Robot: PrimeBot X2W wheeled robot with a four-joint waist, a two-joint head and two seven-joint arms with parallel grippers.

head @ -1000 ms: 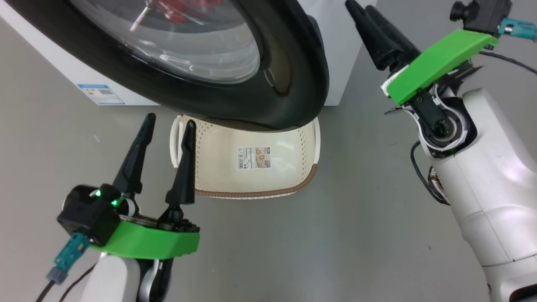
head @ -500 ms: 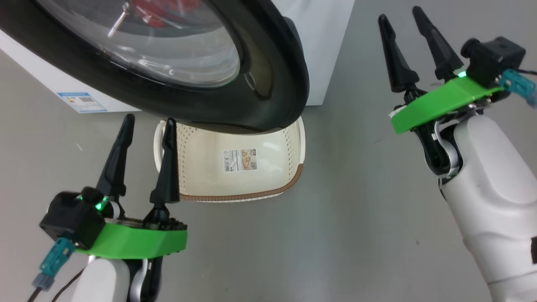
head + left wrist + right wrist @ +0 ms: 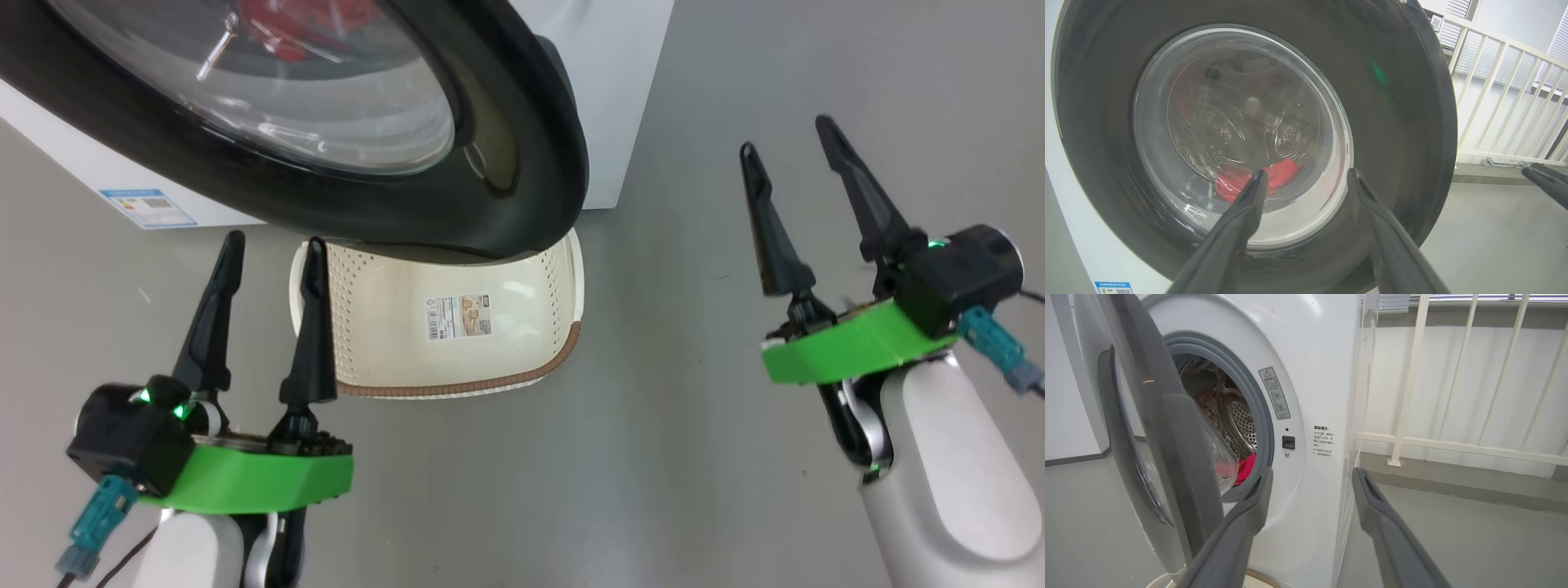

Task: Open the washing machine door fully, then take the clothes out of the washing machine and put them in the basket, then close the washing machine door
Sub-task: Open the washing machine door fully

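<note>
The washing machine door (image 3: 490, 163) stands partly open, its black rim overhanging the cream basket (image 3: 539, 359) on the floor. Red clothes (image 3: 310, 20) show through the door glass (image 3: 1241, 134) and lie in the drum (image 3: 1245, 467) of the white washing machine (image 3: 1310, 375). My left gripper (image 3: 265, 249) is open and empty, low at the left, with its fingertips at the basket's left end below the door. My right gripper (image 3: 788, 135) is open and empty over bare floor, right of the door's free edge and apart from it.
Grey floor (image 3: 694, 457) stretches in front and to the right. A white railing (image 3: 1453, 445) runs along the wall right of the machine. A blue label (image 3: 147, 208) marks the machine's lower front.
My right arm has swung back from the door's edge, its fingers now pointing up and apart. The head camera has shifted, so the whole picture has slid left. The left gripper stays open.
</note>
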